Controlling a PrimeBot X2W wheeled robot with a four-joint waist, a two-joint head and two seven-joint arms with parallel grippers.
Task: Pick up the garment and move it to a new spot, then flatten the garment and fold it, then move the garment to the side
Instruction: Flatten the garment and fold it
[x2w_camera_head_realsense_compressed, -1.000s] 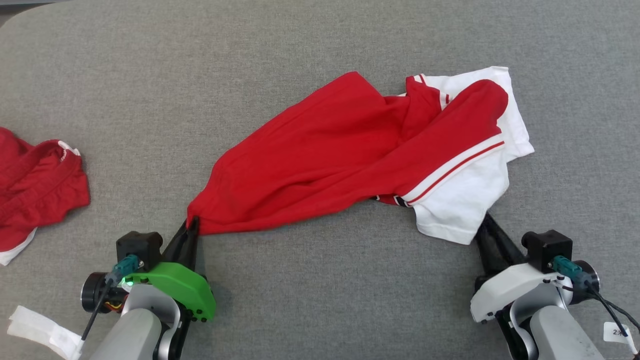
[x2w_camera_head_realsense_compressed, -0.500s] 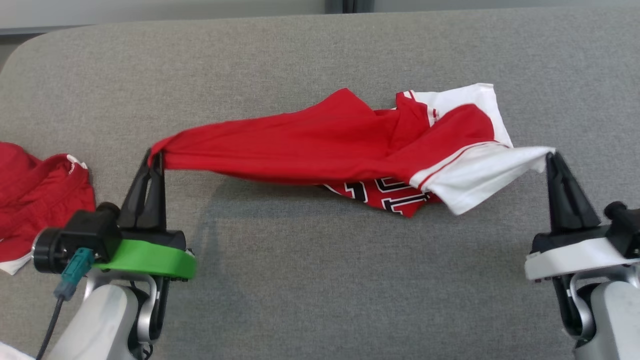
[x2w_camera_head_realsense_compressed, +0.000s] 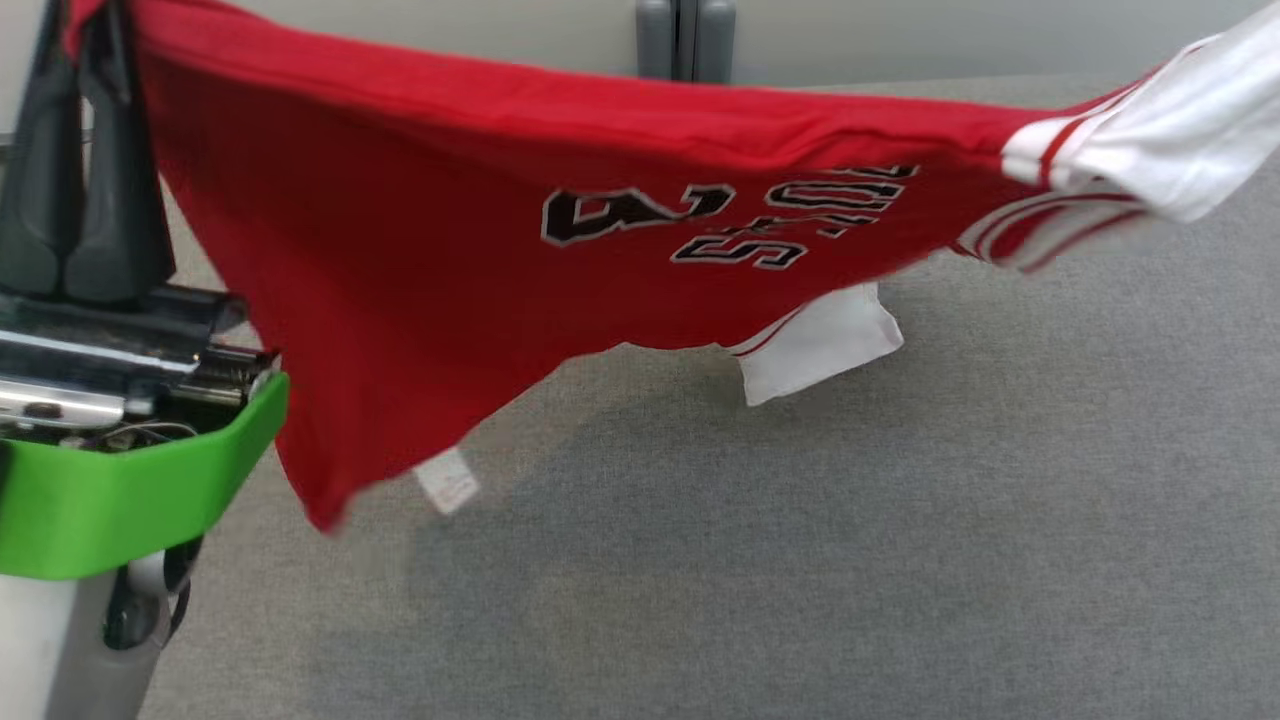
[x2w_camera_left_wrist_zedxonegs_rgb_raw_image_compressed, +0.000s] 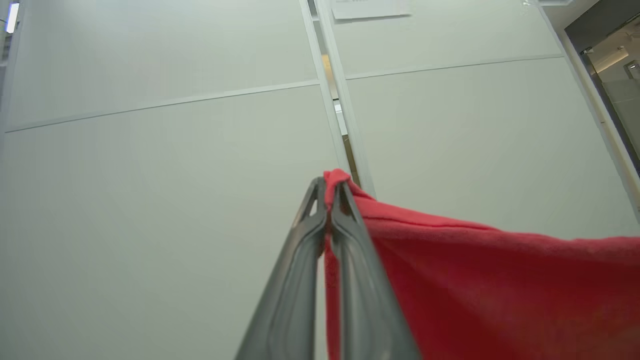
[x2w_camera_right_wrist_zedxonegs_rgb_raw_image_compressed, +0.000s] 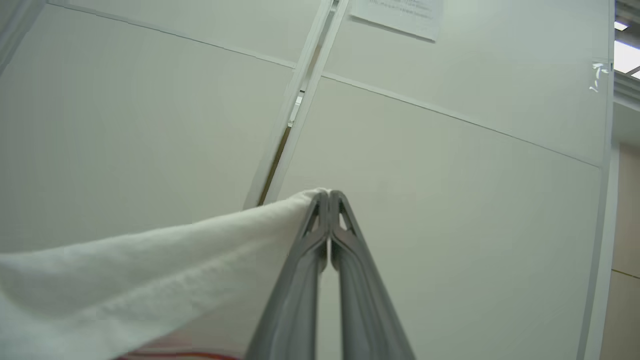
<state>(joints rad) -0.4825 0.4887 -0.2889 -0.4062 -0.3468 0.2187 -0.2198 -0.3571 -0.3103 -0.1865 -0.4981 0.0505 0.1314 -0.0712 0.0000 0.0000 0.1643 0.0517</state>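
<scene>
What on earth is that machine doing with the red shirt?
The robot is holding a red and white garment up in the air, stretched between its two grippers. The left gripper is shut on a red corner, the right gripper on a white part. The cloth hangs above the grey table, its lettering showing. It is not yet flattened or folded.

Head looks down; both wrists (upturned) share the wall (x2w_camera_left_wrist_zedxonegs_rgb_raw_image_compressed: 150, 175)

Unreadable upside-down lettering (x2w_camera_head_realsense_compressed: 720, 215) on garment (x2w_camera_head_realsense_compressed: 400, 260)
</scene>
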